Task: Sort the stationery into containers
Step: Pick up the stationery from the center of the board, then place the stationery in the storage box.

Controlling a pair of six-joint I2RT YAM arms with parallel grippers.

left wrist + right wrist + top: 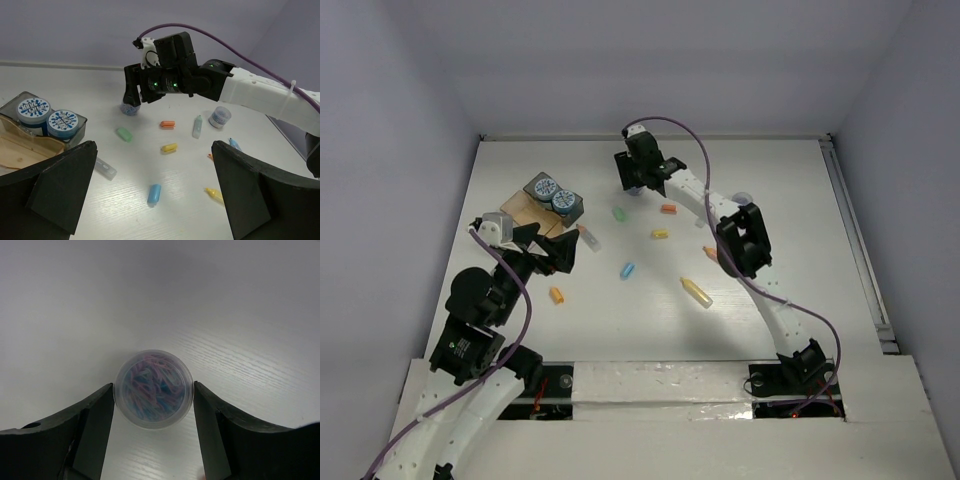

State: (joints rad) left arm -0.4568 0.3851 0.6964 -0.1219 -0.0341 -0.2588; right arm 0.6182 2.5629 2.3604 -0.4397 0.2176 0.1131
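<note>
— White bench [620,330], pale walls on three sides. Where is the right tool [154,392] seen?
— Near the middle of the far edge, lowered around a translucent cup [153,371] packed with pink and blue bits. The cup is stood upright on the bench and is pinched by both fingers [95,425], one pressed to each side.
— And the left tool [552,248]?
— It is held near the left edge with its fingers spread wide; nothing is gripped.
— What is already stored?
— Two round blue-patterned tubs [34,110] are seated side by side in the dark grey box [77,135] towards the far-left corner. A tan tray [22,145] is set against that box.
— What is left loose?
— A green eraser [617,213], an orange piece [668,209], a yellow piece [660,234] and a blue piece [627,269] are scattered mid-bench, well apart. A yellow pen [696,292] is laid nearer the near edge, and a second cup [219,117] is stood beside the right arm.
</note>
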